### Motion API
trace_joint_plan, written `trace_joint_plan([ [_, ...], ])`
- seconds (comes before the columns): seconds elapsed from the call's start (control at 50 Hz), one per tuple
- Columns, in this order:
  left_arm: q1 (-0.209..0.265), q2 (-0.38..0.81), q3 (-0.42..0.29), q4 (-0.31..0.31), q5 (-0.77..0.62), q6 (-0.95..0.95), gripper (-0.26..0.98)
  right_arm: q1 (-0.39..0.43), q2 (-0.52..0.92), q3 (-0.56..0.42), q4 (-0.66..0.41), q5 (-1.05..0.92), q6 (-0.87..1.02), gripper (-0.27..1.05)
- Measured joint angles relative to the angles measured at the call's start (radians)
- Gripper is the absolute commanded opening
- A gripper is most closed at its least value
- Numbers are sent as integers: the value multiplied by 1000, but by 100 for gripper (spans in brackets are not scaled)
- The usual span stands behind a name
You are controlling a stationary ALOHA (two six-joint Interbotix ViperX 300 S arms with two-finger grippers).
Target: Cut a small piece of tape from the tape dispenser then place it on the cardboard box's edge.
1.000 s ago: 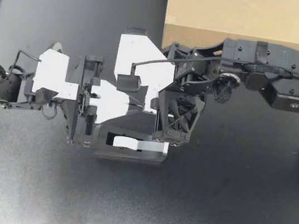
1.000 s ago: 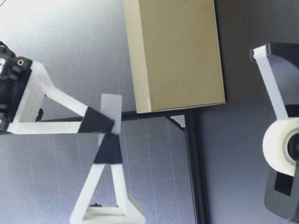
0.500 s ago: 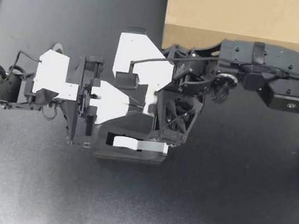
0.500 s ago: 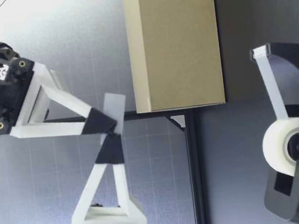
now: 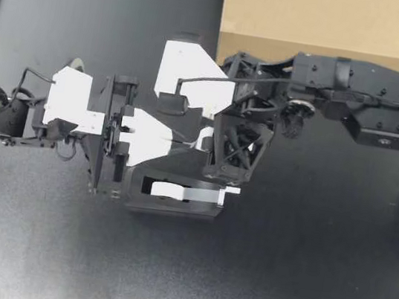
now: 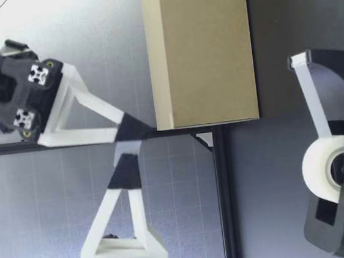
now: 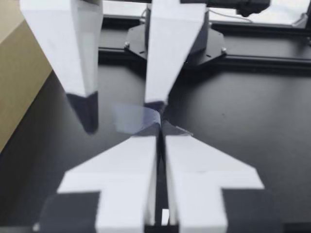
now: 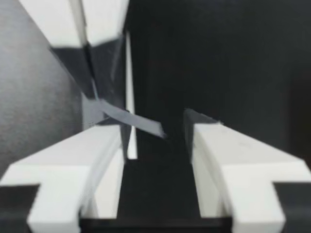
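right gripper (image 5: 209,125) opened — left gripper (image 5: 192,138) pinches tape piece (image 7: 134,119) | roll (image 6: 323,170) in dispenser (image 6: 340,86)

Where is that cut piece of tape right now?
In the low view the tape piece hangs in the air, pinched by my left gripper, between the open fingers of my right gripper, higher than the cardboard box.

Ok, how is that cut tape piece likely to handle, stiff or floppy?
Probably floppy: the tape piece curls sideways out of my shut left hand. Likely very light, since it looks thin and see-through. It may cling to my right hand, open around it.
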Motion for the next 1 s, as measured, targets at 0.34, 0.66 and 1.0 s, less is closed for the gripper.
trace_joint_plan([
  [0.34, 52, 41, -43, -268, -15, -21, -11, -52, -209, 196, -52, -181, 60, 44],
  [0.66, 132, 124, -152, -561, -57, -206, -11, -204, -428, 552, -52, -715, 74, 30],
  [1.0, 209, 258, -222, -568, -104, -509, -11, -304, -416, 680, -52, -1066, 69, 2],
])
